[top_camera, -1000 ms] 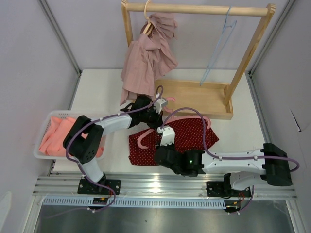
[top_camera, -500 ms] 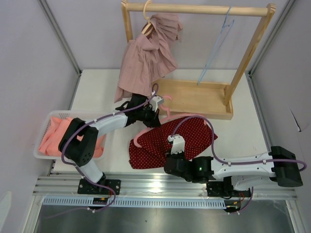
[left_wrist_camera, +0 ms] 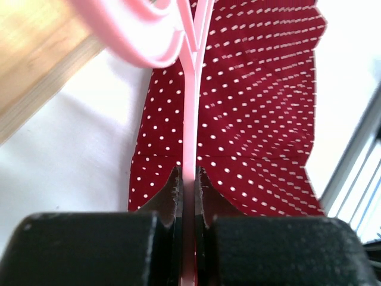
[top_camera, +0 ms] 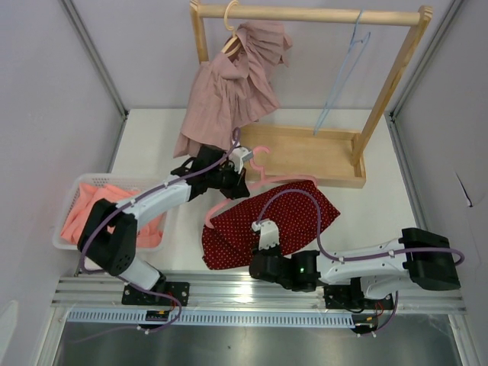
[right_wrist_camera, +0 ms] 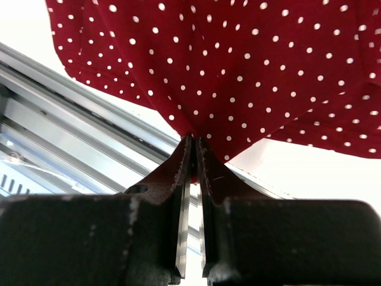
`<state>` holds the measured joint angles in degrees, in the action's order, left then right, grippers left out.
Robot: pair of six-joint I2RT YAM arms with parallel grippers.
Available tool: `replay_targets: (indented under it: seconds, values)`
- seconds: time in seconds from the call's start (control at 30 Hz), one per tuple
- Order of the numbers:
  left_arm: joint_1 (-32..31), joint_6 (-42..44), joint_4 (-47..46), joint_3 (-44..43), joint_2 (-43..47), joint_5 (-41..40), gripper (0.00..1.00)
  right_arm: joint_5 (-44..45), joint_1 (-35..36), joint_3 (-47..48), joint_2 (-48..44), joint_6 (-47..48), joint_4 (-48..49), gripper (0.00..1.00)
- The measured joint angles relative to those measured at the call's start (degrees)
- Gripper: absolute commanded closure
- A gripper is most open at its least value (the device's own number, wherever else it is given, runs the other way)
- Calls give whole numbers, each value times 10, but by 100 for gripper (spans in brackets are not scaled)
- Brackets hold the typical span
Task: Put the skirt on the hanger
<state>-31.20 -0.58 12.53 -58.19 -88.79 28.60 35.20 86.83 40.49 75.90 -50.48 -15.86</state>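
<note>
Left fingers (left_wrist_camera: 176, 186) are clamped tight on the hanger (left_wrist_camera: 189, 119), on its left arm, just left of the hook. The hook points to 12 o'clock, toward the rack (top_camera: 313, 149). Right fingers (right_wrist_camera: 186, 161) are closed on a pinch of the skirt (top_camera: 229, 240) at its near hem, on the 6 o'clock side by the desk (top_camera: 366, 221) edge.

The skirt lies spread on the desk at mid-front, at about 5 o'clock from the left fingers and 12 o'clock from the right ones.

Top view: the hanger sits along the skirt's far edge. One arm runs out to 8 o'clock and pokes out bare past the skirt's corner. The other traces the far edge toward 3 o'clock.

Left wrist view: the hanger's left arm crosses the red cloth, which fans out behind it. Cannot tell whether either hanger arm is inside the waist or just lying against the cloth.

Key relation: the grips are on opposite edges, hanger at 12 and hem at 6, with the cloth spanning between them.

Judgement: the skirt is not hung yet. The far edge probably needs feeding onto the hanger arms. The left arm is nearer that edge, and the right is at the wrong end for it. Risk: the hem pinch looks shallow and may slip under pull.
</note>
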Motion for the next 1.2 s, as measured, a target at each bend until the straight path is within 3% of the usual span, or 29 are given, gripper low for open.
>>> replay_targets:
  seconds: [0.53,0.87,1.2]
  values:
    - [-28,-26,71,-6,129,-51,100,-20,10,-50,-17,-3,38,88]
    - [-90,-24,108,-92,207,-132,100,-19,16,-59,-67,2,33,87]
    - [-132,-7,190,-162,214,-187,100,-9,2,-47,-139,14,-14,79]
